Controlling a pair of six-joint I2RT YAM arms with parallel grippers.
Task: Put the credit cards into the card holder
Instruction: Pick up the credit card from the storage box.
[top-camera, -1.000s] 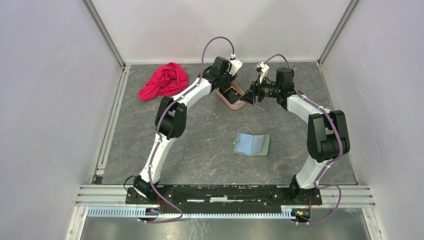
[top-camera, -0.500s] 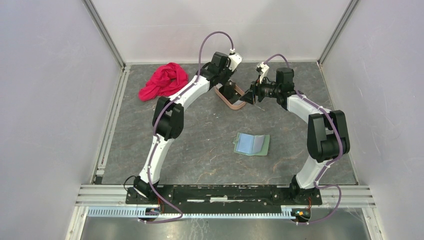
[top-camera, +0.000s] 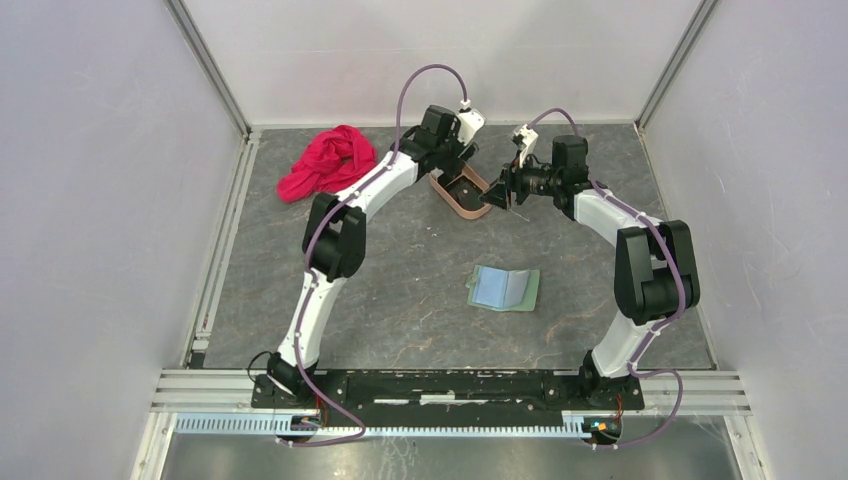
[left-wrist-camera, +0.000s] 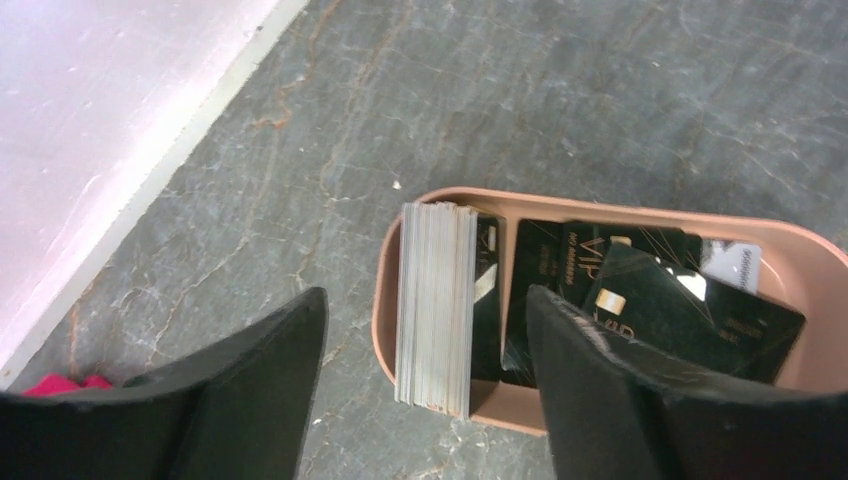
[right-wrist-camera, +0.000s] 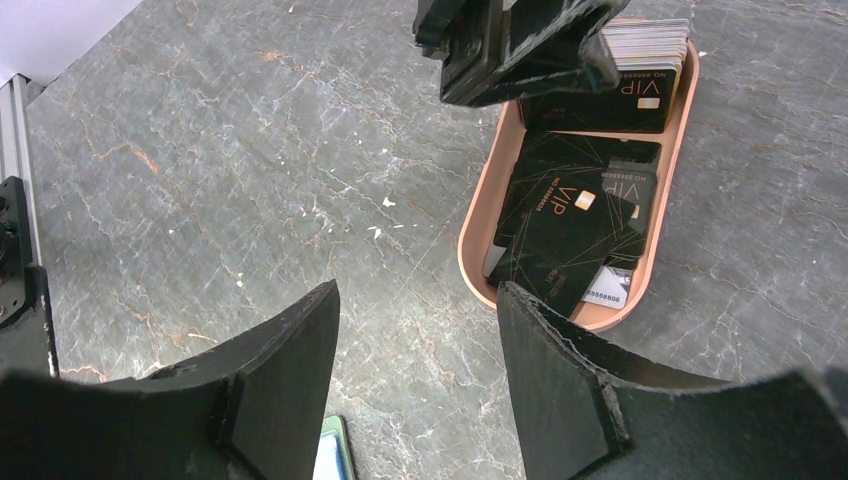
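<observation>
Cards (left-wrist-camera: 437, 300) all sit in the tray (left-wrist-camera: 640, 200) at the back of the tabletop (top-camera: 400, 280). The wallet (top-camera: 503, 288) lies open, well apart from it. Left hand (left-wrist-camera: 420, 340) hangs over the pale stack, fingers apart and empty. Right hand (right-wrist-camera: 415, 320) is beside the tray, same deal. Looks like the pick step: drop down and pinch one card. Versus a second ago, the left arm has crept toward the back wall.

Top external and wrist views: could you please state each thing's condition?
Pinkish-tan oval tray: holding cards.
Dark plastic credit cards: loose in tray.
Pale card stack: stacked at one end of tray.
Sage-green folding card holder: open, lying flat.
Red cloth: crumpled.
Left gripper: open, empty.
Right gripper: open, empty.
</observation>
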